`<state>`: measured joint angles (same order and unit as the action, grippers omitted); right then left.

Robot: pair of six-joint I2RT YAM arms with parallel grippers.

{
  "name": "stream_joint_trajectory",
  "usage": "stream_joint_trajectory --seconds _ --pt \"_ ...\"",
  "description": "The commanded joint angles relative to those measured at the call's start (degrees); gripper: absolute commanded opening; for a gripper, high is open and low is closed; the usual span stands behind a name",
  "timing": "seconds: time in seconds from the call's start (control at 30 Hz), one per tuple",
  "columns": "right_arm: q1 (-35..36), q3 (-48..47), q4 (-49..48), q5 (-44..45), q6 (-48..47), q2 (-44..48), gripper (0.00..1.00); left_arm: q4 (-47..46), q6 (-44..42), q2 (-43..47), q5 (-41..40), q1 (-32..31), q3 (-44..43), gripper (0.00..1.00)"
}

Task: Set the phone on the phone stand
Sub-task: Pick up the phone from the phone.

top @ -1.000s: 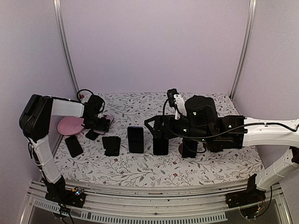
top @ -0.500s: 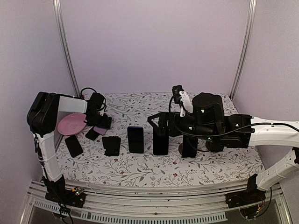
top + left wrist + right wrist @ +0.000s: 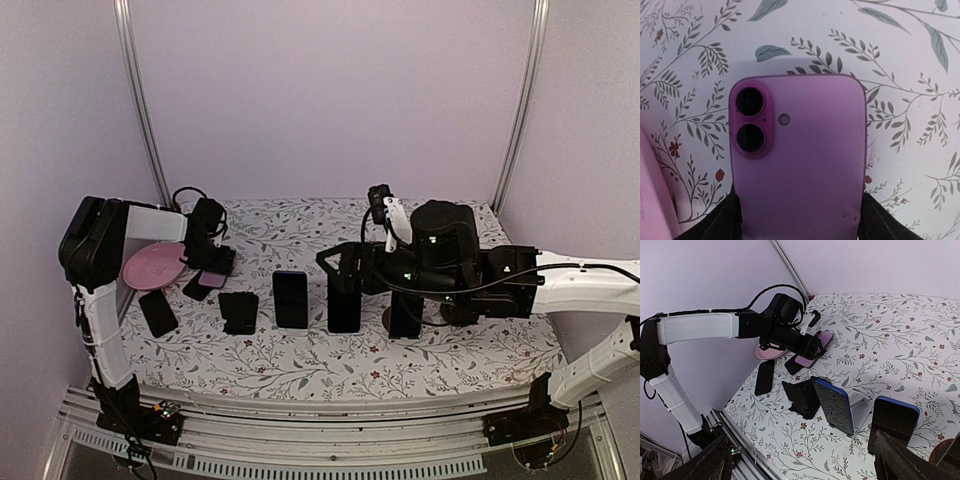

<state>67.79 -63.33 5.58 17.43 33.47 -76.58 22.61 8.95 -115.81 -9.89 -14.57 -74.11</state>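
A pink-purple phone [image 3: 800, 165] lies back up on the flowered cloth, its two camera lenses at the end away from my left gripper [image 3: 797, 217]. The black fingers [image 3: 732, 220] press against both long edges of the phone, so the gripper is shut on it. From above, the phone [image 3: 212, 279] sits beside the pink plate with the left gripper [image 3: 210, 262] over it. An empty black phone stand [image 3: 238, 311] stands just right of it, also seen as the stand [image 3: 802, 397] in the right wrist view. My right gripper [image 3: 340, 264] hovers open above the row of stands, holding nothing.
A pink plate [image 3: 155, 266] lies at the far left. Two dark phones [image 3: 157, 312] lie flat near it. A blue-edged phone [image 3: 291, 298] and two more dark phones [image 3: 345, 300] stand on stands in a row. The side wall is close on the left.
The left gripper has come down over the pink phone and its fingers have closed in against the phone's edges. The right arm rose slightly a second ago and has held still since.
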Motion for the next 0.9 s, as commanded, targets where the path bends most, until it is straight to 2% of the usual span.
stream_joint_trajectory --seconds 0.0,0.2,0.7,0.87 --pt "-0.29 0.58 0.02 0.46 0.19 1.22 0.99 2.97 0.35 -0.62 0.81 0.27 0.29 0.59" --pt "-0.25 0.60 0.01 0.59 0.28 1.34 0.99 2.82 0.89 4.35 0.38 0.18 0.13 0.52" --pt "-0.29 -2.12 -0.88 0.03 -0.39 -0.98 0.99 1.87 1.34 14.11 3.57 -0.73 0.36 0.50" --pt "-2.49 -6.44 -1.83 -5.37 -1.45 -4.44 0.99 1.39 -0.12 18.39 6.41 -2.43 -0.35 0.49"
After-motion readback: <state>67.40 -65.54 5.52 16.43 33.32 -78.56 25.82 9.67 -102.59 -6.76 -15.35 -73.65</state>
